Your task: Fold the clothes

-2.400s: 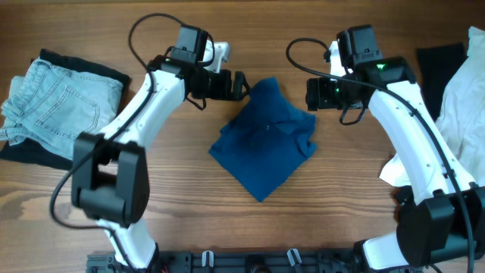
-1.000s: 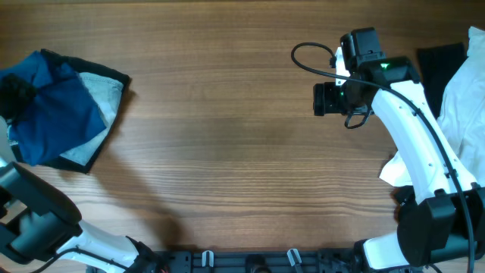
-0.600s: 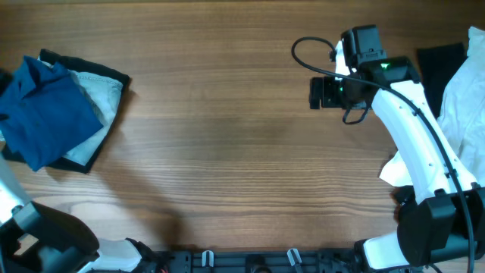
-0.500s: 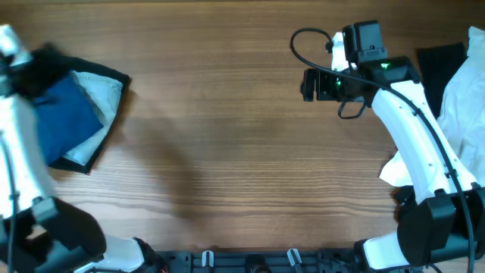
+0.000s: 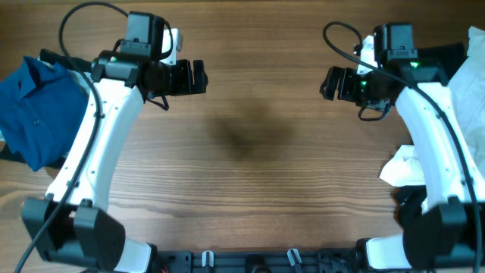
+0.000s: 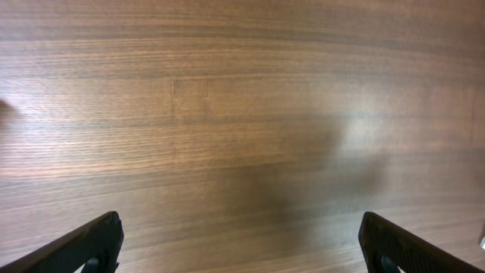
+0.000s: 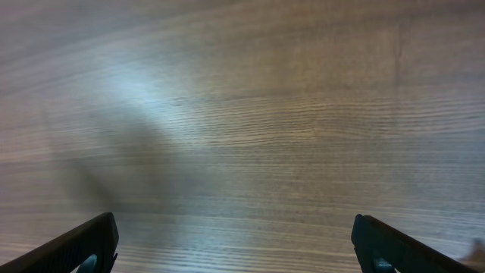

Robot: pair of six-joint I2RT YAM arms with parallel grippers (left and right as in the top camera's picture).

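Observation:
The folded deep-blue shirt (image 5: 36, 110) lies at the far left of the table, on top of a stack whose black edge shows beside it. A white garment (image 5: 466, 83) and a black one (image 5: 443, 57) lie at the far right. My left gripper (image 5: 198, 77) is open and empty over bare wood, well right of the blue shirt; its wrist view (image 6: 242, 246) shows only wood between the fingertips. My right gripper (image 5: 327, 83) is open and empty, left of the white garment; its wrist view (image 7: 235, 246) shows only wood. The denim shorts are hidden.
More white cloth (image 5: 400, 168) lies at the right edge, lower down beside my right arm. Bare wooden tabletop (image 5: 250, 136) spans the middle between the two grippers.
The blue shirt was carried from the table's middle to the stack at far left and let go. My left gripper has come back toward the centre, open. My right gripper shifted slightly right.

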